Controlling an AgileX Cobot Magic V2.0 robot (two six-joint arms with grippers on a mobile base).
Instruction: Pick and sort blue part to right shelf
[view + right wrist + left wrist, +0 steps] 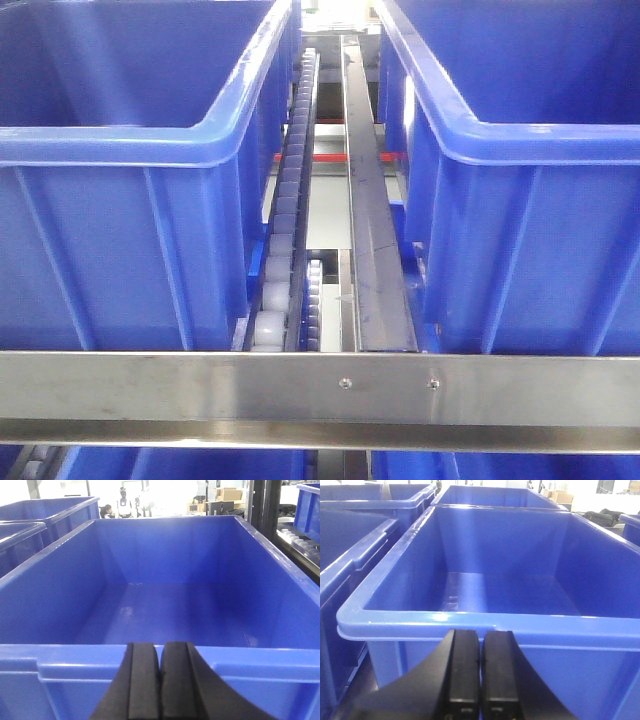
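left black gripper [480,675]: jaws closed, holding nothing, just before blue plastic bin [485,622] rim | right black gripper [160,680]: same, before its blue bin [165,655] | steel front rail [200,385] below bins

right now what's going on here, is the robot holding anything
Nothing is being handled at this moment. The left gripper and the right gripper are both shut with nothing between their fingers, each facing an empty blue bin. The front view looks at the shelf: its steel front rail, a white roller track and two bins side by side. The blue part is not in any view, so the sorting looks either not begun or already done.
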